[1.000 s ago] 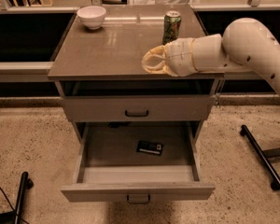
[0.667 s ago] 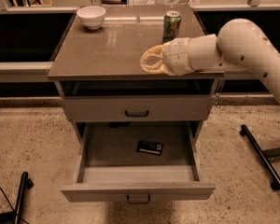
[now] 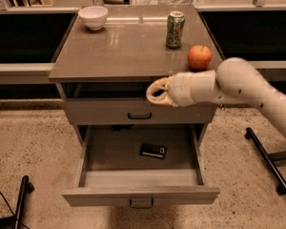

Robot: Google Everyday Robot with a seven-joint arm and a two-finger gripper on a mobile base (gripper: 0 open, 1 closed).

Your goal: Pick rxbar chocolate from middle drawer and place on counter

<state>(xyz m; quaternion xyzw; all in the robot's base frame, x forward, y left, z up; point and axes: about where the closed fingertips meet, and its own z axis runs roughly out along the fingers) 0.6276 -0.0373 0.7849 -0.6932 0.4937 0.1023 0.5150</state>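
Note:
The rxbar chocolate (image 3: 153, 150), a flat black wrapper with white print, lies on the floor of the open middle drawer (image 3: 140, 195), right of centre. My gripper (image 3: 157, 92) hangs in front of the closed drawer front above, just below the counter's front edge. It is well above the bar and holds nothing I can see. The counter (image 3: 119, 46) is the glossy grey-brown top of the cabinet.
On the counter stand a white bowl (image 3: 93, 17) at the back left, a green can (image 3: 175, 29) at the back right and a red apple (image 3: 199, 57) near the front right. Black stand legs lie on the floor at right (image 3: 269, 161) and left (image 3: 21, 199).
My gripper and arm have dropped from above the counter's front right part to in front of the upper drawer front. The apple now shows. The bar has not moved.

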